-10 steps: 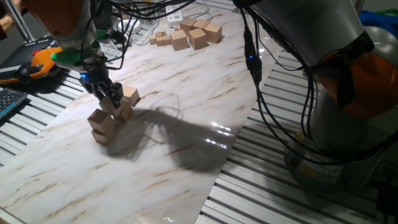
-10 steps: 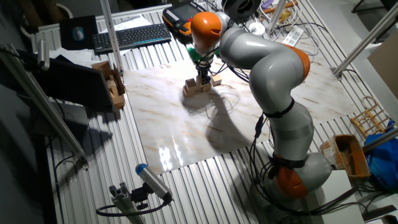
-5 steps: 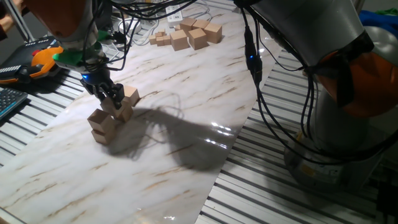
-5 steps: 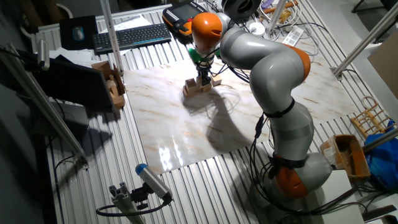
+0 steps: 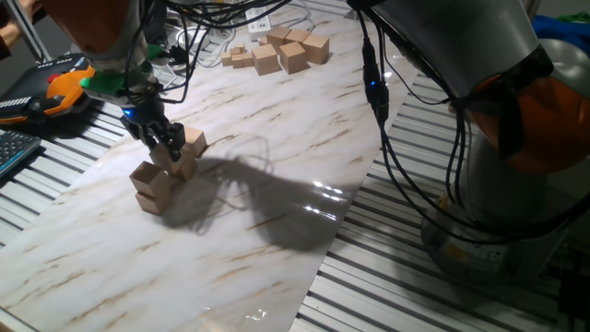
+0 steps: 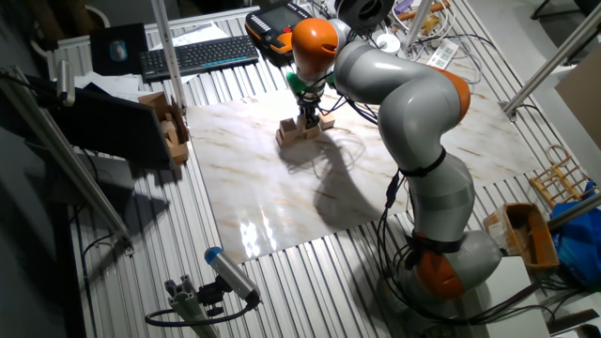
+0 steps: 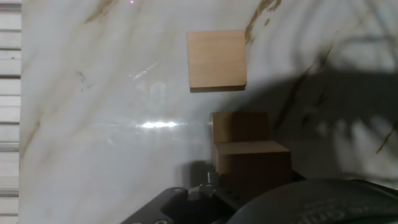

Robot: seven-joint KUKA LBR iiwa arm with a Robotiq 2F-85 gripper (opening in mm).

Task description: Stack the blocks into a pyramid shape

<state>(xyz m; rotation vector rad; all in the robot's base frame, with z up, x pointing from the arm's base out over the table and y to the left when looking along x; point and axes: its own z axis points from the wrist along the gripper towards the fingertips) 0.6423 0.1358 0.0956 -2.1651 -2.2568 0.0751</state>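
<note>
My tool [image 5: 166, 146] sits low over the pyramid shape [image 5: 166, 171], a small heap of tan blocks near one end of the marble bench [image 5: 277, 166]. My fingers are closed on a block. The hand view shows one block [image 7: 216, 60] lying alone on the bench and a stepped pair [image 7: 249, 155] just beside it. More loose blocks [image 5: 281, 51] lie well apart at the far end, near cables [image 5: 212, 23]. A keyboard [image 6: 197, 54] sits beyond the bench.
</note>
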